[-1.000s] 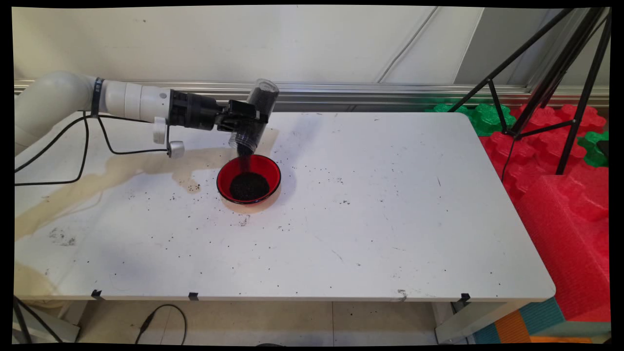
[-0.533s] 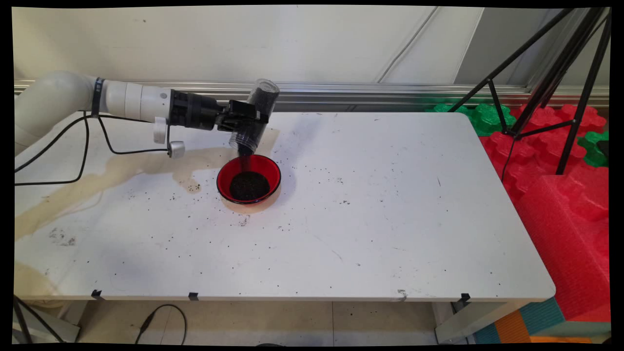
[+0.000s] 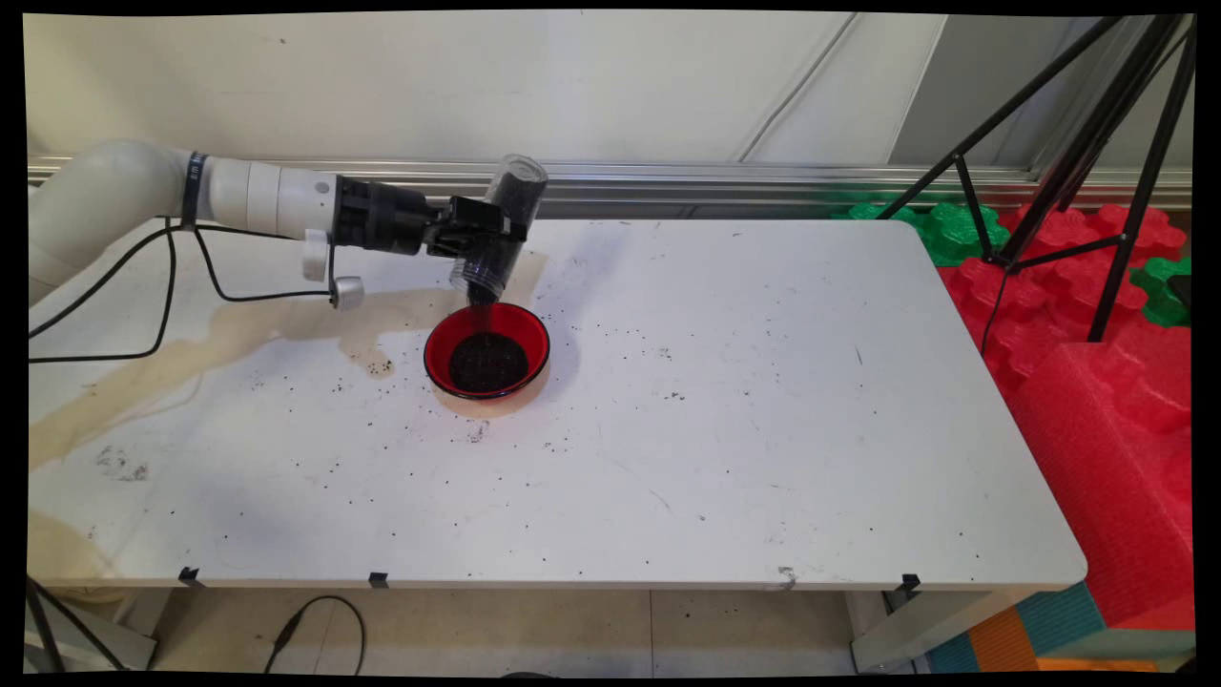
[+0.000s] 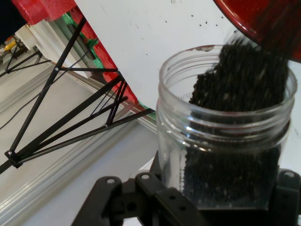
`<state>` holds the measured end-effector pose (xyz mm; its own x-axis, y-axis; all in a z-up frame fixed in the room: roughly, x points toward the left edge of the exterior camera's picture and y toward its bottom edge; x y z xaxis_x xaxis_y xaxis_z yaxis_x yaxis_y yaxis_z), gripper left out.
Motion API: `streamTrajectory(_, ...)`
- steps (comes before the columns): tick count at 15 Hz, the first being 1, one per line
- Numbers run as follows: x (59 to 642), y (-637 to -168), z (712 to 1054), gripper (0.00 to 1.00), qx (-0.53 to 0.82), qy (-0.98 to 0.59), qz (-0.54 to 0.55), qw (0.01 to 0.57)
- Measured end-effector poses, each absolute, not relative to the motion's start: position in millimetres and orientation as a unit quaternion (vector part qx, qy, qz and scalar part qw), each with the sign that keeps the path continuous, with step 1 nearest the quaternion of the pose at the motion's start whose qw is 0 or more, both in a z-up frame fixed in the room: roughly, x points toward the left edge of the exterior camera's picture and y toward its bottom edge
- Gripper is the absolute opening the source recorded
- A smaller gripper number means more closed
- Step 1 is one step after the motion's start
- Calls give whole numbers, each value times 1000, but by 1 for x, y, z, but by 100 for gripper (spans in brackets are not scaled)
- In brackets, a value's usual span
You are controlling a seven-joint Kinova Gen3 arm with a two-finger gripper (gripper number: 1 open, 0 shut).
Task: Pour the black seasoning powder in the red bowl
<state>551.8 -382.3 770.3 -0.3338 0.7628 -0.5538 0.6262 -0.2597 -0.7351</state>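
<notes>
My gripper [image 3: 491, 232] is shut on a clear plastic jar [image 3: 501, 229] tipped mouth-down over a red bowl [image 3: 487, 350]. Black granules stream from the jar's mouth into the bowl, where a dark heap [image 3: 487, 363] lies. In the hand view the jar [image 4: 221, 136] fills the right side between the fingers, granules sliding to its rim, and the bowl's red edge [image 4: 254, 19] shows at the top right.
The white table [image 3: 715, 401] carries a brownish stain [image 3: 229, 334] left of the bowl and scattered black grains. A black tripod [image 3: 1078, 162] and red and green foam blocks [image 3: 1097, 315] stand off the right end. Black cables [image 3: 172, 286] hang under the arm.
The jar stays tipped and the granules keep flowing; the stream has thinned. The arm has hardly moved.
</notes>
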Motion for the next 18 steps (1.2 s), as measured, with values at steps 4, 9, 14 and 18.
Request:
streamTrajectory(4, 551, -383, 770, 0, -575, -605, 548, 61)
streamTrajectory(9, 550, -384, 769, 0, -576, -604, 547, 60)
streamTrajectory(14, 549, -385, 768, 0, -577, -604, 547, 59)
streamTrajectory(18, 549, -386, 768, 0, -577, -604, 546, 59)
